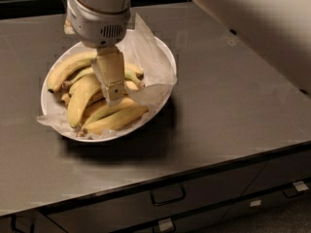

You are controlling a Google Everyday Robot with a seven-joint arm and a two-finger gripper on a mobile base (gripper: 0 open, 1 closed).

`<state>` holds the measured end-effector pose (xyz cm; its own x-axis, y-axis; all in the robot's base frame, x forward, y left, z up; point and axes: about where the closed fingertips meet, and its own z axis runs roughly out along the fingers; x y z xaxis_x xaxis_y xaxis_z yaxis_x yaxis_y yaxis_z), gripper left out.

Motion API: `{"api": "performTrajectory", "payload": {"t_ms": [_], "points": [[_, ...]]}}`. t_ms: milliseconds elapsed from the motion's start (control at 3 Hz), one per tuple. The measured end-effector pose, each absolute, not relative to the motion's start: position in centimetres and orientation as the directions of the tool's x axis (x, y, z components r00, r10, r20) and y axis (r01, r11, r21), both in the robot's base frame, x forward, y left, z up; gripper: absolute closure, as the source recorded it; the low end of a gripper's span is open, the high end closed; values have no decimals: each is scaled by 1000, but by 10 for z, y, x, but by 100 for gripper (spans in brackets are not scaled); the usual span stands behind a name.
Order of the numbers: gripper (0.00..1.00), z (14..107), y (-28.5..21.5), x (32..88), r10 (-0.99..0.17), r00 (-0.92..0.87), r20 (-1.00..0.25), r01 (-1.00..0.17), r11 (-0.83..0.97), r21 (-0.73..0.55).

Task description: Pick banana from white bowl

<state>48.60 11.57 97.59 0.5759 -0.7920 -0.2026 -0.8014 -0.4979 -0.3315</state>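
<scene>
The white bowl [160,57], wide, shallow and lined with crumpled translucent paper, sits on the dark counter at the left. It holds several bananas. The banana [68,68], the largest and most strongly curved, lies along the bowl's far-left rim, with dark tips. My gripper [114,97] hangs down from the white wrist housing [99,21] over the middle of the bowl. Its tip is still above the slimmer bananas [114,120], just right of the large banana. It hides part of the pile beneath it.
The dark counter [228,110] stretches to the right of the bowl. Its front edge runs along the bottom, with drawers and handles [167,195] below. My arm's pale link [272,28] crosses the upper right. The paper liner [146,47] sticks up at the bowl's far right.
</scene>
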Motion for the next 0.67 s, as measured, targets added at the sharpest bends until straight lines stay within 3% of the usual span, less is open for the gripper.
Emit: {"api": "performTrajectory", "payload": {"t_ms": [667], "points": [[0, 942, 100, 490, -817, 509, -270, -855, -446, -264]]}}
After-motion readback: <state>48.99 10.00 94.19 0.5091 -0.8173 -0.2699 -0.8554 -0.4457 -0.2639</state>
